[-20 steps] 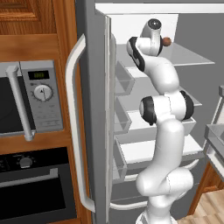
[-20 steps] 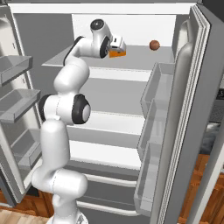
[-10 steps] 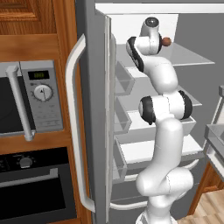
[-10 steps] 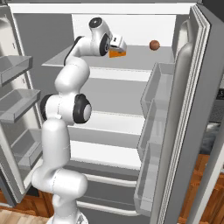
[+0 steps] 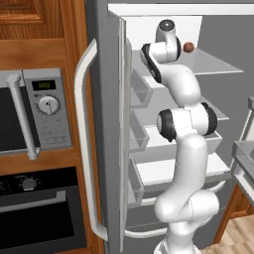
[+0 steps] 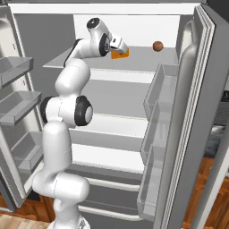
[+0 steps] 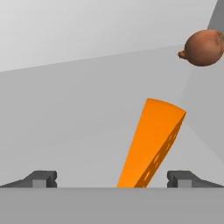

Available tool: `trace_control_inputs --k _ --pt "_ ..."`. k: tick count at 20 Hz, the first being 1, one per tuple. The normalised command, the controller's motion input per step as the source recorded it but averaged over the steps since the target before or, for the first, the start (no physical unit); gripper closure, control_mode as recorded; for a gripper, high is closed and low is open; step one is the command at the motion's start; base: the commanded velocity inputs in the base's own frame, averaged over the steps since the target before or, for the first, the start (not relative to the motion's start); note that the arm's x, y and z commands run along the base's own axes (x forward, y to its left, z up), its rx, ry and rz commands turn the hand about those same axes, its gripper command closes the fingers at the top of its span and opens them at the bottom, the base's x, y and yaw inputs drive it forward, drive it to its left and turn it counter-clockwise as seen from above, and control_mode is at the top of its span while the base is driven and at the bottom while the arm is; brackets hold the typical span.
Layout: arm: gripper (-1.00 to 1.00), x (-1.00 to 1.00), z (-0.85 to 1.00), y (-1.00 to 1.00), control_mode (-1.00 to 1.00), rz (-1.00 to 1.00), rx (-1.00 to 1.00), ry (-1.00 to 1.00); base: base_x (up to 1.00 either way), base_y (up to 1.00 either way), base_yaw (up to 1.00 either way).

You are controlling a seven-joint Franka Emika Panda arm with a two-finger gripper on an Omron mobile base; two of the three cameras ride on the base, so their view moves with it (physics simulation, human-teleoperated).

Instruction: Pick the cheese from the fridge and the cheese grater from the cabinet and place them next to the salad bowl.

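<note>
Hand view is showing the pincer [image 7: 112,179] with its two dark fingertips [image 7: 41,178] spread wide, one at each side, and the cheese [image 7: 151,144] lying between them, nearer the right tip; whether either tip is touching it cannot be told. The cheese is a smooth bright orange wedge, its side face pitted with small holes, resting on the pale, flat top shelf [image 7: 65,122] of the fridge [image 6: 197,89]. Beyond it, toward the shelf's far right corner, a small reddish-brown ball [image 7: 203,47] with a stubby tip is sitting well apart. Right base view is giving the wider setting: the glossy white arm is reaching onto that top shelf, the orange block [image 6: 120,53] peeking out just past the hand, the ball [image 6: 158,45] farther along the shelf. Left base view is adding the fridge's long curved white handle [image 5: 84,144] and the ball [image 5: 188,47] beside the wrist.
</note>
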Motion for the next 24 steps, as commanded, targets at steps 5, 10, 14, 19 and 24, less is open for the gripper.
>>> trace_control_inputs --k 5,10,14,19,24 --pt "1.00 0.00 0.00 0.00 -1.00 0.00 0.00 0.00 0.00 0.00 0.00" --pt "1.00 0.00 0.00 0.00 -1.00 0.00 0.00 0.00 0.00 0.00 0.00" --pt "1.00 -0.08 0.00 0.00 -1.00 0.00 0.00 -0.01 0.00 0.00 0.00" --pt "1.00 -0.31 0.00 0.00 -1.00 0.00 0.00 -0.04 0.00 0.00 0.00" --pt "1.00 -0.66 0.00 0.00 -1.00 0.00 0.00 -0.08 0.00 0.00 0.00"
